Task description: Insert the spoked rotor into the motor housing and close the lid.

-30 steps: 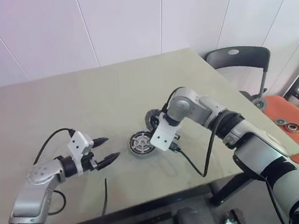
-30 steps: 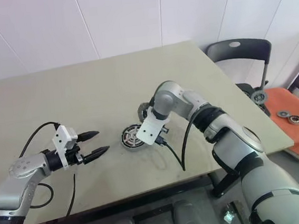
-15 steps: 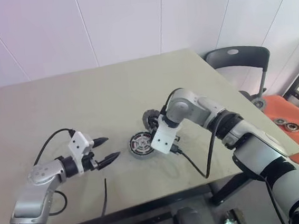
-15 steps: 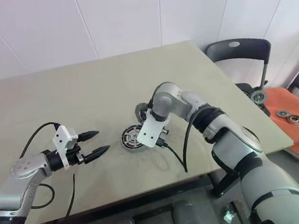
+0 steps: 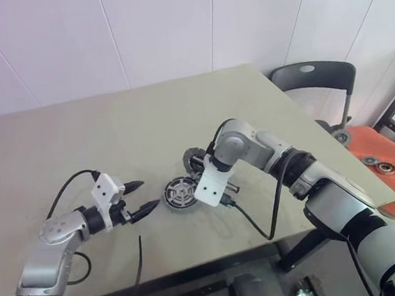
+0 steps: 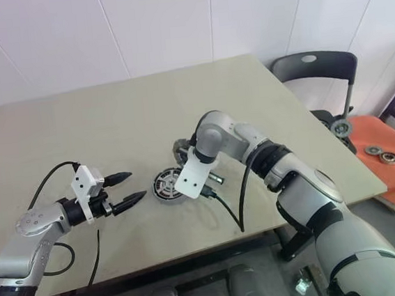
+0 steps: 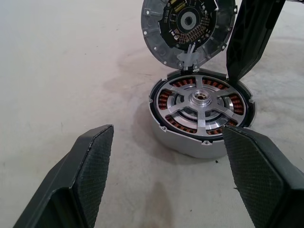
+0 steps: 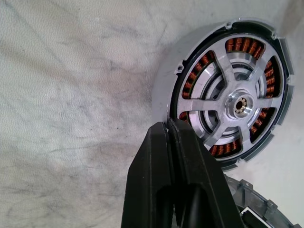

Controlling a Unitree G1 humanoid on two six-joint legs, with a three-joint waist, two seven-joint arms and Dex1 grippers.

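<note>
Motor housing [image 5: 181, 192] lies flat near the table's [image 5: 77, 138] front-middle, the spoked rotor [image 7: 199, 103] already seated inside its copper ring. Behind it the lid [image 7: 188, 28] stands tilted on edge, its lower rim touching the housing's far rim. Right gripper [image 8: 170, 130] points steeply down with its 2 fingers pressed together, tips at the housing's rim, nothing between them. Left gripper [image 5: 138, 198] hovers spread wide, just beside the housing on bare tabletop. Open surface stretches left and back; a chair [image 5: 315, 80] stands past the right edge.
</note>
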